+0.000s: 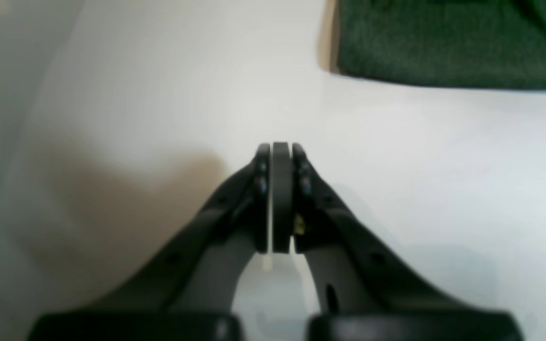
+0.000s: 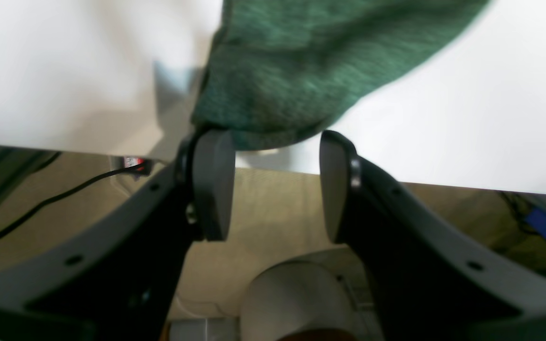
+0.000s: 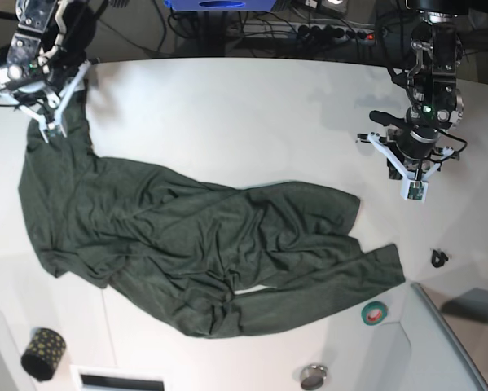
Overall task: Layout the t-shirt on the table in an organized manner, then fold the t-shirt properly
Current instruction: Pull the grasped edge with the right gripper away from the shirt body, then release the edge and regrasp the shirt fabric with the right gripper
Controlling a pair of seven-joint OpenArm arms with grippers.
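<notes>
The dark green t-shirt (image 3: 195,236) lies crumpled and wrinkled across the white table (image 3: 227,106), one long part reaching up toward the far left corner. My right gripper (image 3: 52,129) hangs over the end of that part. In the right wrist view its jaws (image 2: 274,137) stand open, and the t-shirt's edge (image 2: 311,57) touches the left fingertip (image 2: 211,142) at the table's rim, nothing clamped. My left gripper (image 3: 415,194) is shut and empty above bare table (image 1: 396,166), right of the shirt. A corner of the t-shirt (image 1: 453,42) shows ahead of its closed tips (image 1: 281,147).
A green tape roll (image 3: 375,311) and a small black clip (image 3: 438,258) lie near the right front. A dark patterned cylinder (image 3: 42,352) and a round metal piece (image 3: 313,376) sit at the front edge. Cables and a blue box (image 3: 219,4) run behind the table.
</notes>
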